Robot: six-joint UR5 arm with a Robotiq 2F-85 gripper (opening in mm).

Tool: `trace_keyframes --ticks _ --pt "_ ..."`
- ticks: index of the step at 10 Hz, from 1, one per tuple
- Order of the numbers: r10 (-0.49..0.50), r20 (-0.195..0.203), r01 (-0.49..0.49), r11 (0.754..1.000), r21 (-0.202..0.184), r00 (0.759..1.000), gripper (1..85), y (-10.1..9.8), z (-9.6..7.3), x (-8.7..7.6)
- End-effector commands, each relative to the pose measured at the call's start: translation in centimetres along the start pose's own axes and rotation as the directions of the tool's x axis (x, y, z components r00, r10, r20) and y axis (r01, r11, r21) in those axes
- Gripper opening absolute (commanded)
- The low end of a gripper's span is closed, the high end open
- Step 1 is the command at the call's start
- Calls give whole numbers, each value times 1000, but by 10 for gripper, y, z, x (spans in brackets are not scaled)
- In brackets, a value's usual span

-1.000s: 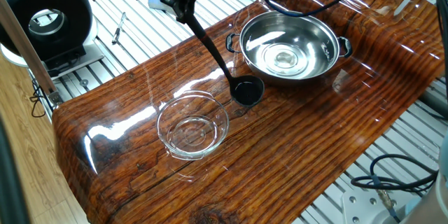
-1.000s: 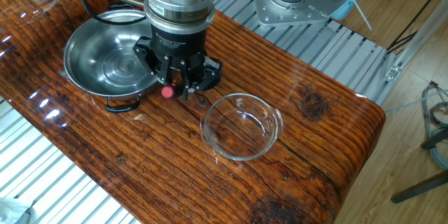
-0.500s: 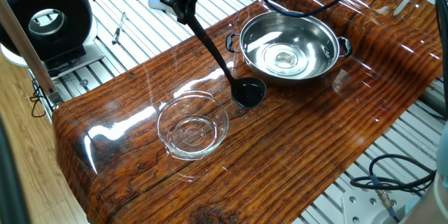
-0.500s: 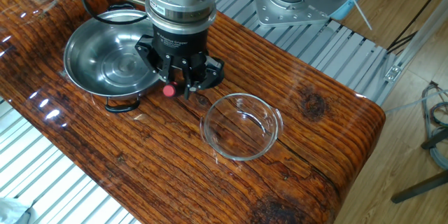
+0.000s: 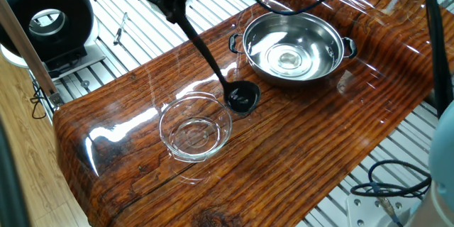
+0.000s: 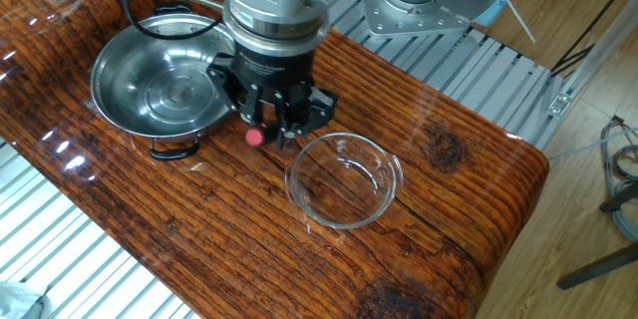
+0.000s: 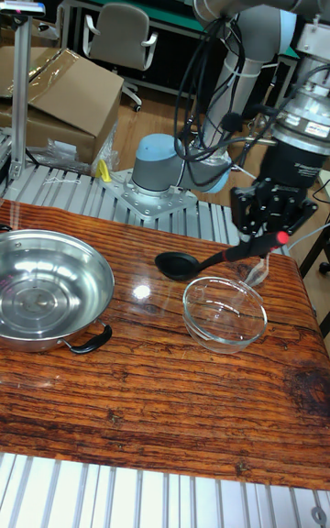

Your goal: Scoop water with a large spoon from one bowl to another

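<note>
My gripper [image 5: 172, 0] is shut on the top of the large spoon's handle, by its red mark [image 6: 255, 138]. The large spoon [image 5: 242, 99], a black ladle, slants down with its cup level and low over the table, between the two bowls and close to the glass bowl's rim. A faint glint shows in the cup. The steel bowl [image 5: 326, 50] holds clear water that shows only by glints. The small glass bowl [image 5: 195, 129] stands in front of it. In the tall fixed view the gripper [image 7: 272, 231] hangs above the glass bowl [image 7: 225, 315], and the cup [image 7: 177, 264] lies to its left.
The wooden table [image 5: 298, 149] sits on a slatted metal frame. A round black device [image 5: 46, 21] and a keyboard stand beyond the table's edge. The arm's base [image 7: 160, 175] and cables rise behind the table, with a cardboard box [image 7: 64, 111] at the back left.
The gripper and ladle have shifted away from the steel bowl toward the glass bowl. The cup now sits next to the glass bowl's rim. Neither bowl has moved.
</note>
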State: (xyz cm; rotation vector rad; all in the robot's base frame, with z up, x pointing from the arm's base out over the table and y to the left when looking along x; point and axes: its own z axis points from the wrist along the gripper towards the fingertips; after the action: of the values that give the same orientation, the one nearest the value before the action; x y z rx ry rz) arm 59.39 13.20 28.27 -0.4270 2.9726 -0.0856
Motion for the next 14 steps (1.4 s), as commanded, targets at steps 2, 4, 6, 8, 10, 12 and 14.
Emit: trace_keyframes --ticks 2,4,6,8,10,12,14 --pt "33 16 -33 999 -11 999 10 30 -4 -17" --pt "47 29 -47 999 -11 998 10 42 2 -24" --pt "57 38 -56 998 -11 998 10 51 8 -30" --pt "67 50 -67 998 -9 996 10 60 15 -37" --pt "72 56 -72 997 -9 996 10 65 20 -40" --pt "80 62 -79 997 -16 995 10 71 24 -43" --pt "85 71 -82 996 -45 994 10 79 27 -47"
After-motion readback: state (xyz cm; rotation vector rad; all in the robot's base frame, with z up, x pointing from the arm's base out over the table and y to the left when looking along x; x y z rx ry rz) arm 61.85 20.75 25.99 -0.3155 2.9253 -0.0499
